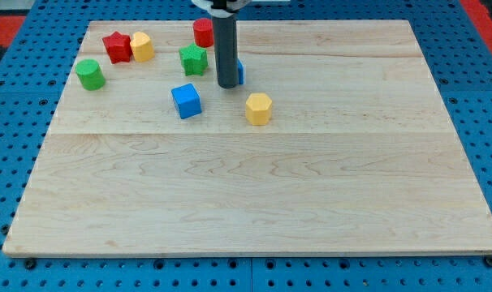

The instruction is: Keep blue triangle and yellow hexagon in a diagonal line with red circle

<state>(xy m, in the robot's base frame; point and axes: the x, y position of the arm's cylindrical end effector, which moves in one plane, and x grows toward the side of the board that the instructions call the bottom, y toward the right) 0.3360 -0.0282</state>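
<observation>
— Where is the blue triangle (239, 70)?
— Mostly hidden, touching the rod's tip (227, 86). The yellow hexagon (259, 108) sits lower right, the red circle (203, 32) up top.
— Any jaws?
— None here — just a rod. A blue cube (186, 100) sits left on the table (311, 203).

Table top: pale wooden board (254, 203), boards running left to right
Surround: blue pegboard (19, 97) with rows of holes
Corners: red patches at the view's top
Light: even, soft
</observation>
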